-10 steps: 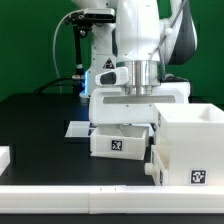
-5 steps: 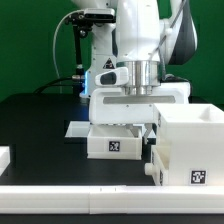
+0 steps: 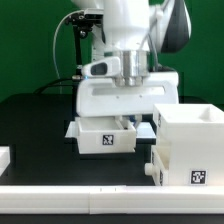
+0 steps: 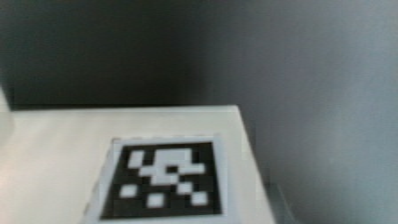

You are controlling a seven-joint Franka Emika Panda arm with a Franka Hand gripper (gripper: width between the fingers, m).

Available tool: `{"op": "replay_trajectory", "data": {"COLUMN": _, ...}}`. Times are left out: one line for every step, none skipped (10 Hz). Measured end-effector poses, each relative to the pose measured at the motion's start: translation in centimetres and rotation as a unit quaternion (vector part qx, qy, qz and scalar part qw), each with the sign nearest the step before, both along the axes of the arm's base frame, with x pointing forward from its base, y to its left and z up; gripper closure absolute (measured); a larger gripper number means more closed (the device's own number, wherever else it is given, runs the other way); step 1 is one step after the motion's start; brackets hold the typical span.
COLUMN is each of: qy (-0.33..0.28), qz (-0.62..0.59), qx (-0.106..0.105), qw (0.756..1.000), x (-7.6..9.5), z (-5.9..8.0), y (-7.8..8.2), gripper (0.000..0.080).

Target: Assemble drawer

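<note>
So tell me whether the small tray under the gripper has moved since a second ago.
Yes. The small tray has shifted toward the exterior view's left, away from the large shell, which stayed put.

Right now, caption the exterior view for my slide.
Gripper closed on small tray beside drawer shell.

The drawer set is white plastic with black-and-white square tags. A small box-shaped tray (image 3: 106, 137) sits level near the centre of the exterior view, tag facing the camera. The large cube-shaped shell (image 3: 193, 146) stands upright at about four o'clock from it, just beside, tag low on its front. Up close, the wrist view shows a blurred tagged white face (image 4: 169, 180).
</note>
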State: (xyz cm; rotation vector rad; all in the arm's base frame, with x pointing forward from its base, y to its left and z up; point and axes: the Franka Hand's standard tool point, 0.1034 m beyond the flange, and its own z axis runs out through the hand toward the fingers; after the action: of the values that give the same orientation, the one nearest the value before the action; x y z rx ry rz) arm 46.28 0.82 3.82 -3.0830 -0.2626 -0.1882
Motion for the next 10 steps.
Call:
{"op": "replay_trajectory", "data": {"qy": 0.006, "qz": 0.023, "qx": 0.004, "qw": 1.0, "x": 0.9, "z": 0.8, "y": 0.2, "gripper": 0.0762}}
{"op": "replay_trajectory", "data": {"qy": -0.007, "qz": -0.017, "qx": 0.007, "qw": 1.0, "x": 1.1, "z": 1.3, "y": 0.3, "gripper": 0.0761}}
{"op": "replay_trajectory", "data": {"qy": -0.017, "qz": -0.049, "qx": 0.006, "qw": 0.999, "x": 0.2, "z": 1.1, "y": 0.5, "gripper": 0.0761}}
{"op": "replay_trajectory", "data": {"qy": -0.01, "qz": -0.038, "qx": 0.006, "qw": 0.999, "x": 0.0, "z": 0.9, "y": 0.5, "gripper": 0.0761}}
{"op": "replay_trajectory", "data": {"qy": -0.011, "qz": -0.039, "qx": 0.006, "qw": 0.999, "x": 0.1, "z": 1.0, "y": 0.5, "gripper": 0.0761}}
{"op": "replay_trajectory", "data": {"qy": -0.015, "qz": -0.016, "qx": 0.002, "qw": 1.0, "x": 0.3, "z": 1.0, "y": 0.3, "gripper": 0.0761}}
{"op": "replay_trajectory", "data": {"qy": -0.034, "qz": 0.045, "qx": -0.01, "qw": 0.998, "x": 1.5, "z": 1.7, "y": -0.6, "gripper": 0.0761}}
{"op": "replay_trajectory", "data": {"qy": -0.048, "qz": 0.101, "qx": -0.023, "qw": 0.993, "x": 2.3, "z": 2.1, "y": -1.7, "gripper": 0.0761}}
{"op": "replay_trajectory", "data": {"qy": -0.069, "qz": 0.15, "qx": -0.038, "qw": 0.986, "x": 2.8, "z": 2.5, "y": -2.9, "gripper": 0.0761}}
{"op": "replay_trajectory", "data": {"qy": -0.099, "qz": 0.19, "qx": -0.059, "qw": 0.975, "x": 2.9, "z": 2.7, "y": -3.0, "gripper": 0.0761}}
